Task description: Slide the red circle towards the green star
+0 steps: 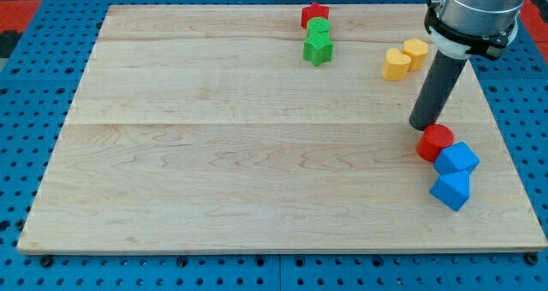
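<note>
The red circle (435, 142) lies on the wooden board (214, 154) at the view's right, touching a blue block (456, 158) at its lower right. My tip (422, 125) stands just above and left of the red circle, close to or touching its edge. The green star (318, 49) lies near the view's top centre, far up and left of the red circle. A green round block (318, 27) sits right above the star, and a red star (314, 14) sits above that.
A second blue block (451, 190) lies below the first, near the board's right edge. A yellow heart-like block (396, 65) and a yellow hexagon-like block (416, 52) lie at the upper right, next to the rod. A blue pegboard surrounds the board.
</note>
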Motion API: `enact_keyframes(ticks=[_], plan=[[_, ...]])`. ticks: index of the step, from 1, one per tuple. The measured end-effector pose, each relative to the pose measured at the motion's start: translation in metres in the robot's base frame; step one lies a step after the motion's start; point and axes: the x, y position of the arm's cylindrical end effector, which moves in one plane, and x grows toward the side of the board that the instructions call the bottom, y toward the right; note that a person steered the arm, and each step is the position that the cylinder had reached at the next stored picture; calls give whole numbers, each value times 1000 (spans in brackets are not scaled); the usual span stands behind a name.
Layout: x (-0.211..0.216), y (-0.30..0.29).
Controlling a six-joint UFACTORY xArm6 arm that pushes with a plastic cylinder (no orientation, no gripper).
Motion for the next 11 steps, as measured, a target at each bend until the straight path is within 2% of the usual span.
enact_keyframes(ticks=[2,3,6,7,9,11], plan=[[5,62],[37,59],[40,1],[21,-20],[9,-70],[-30,-84]])
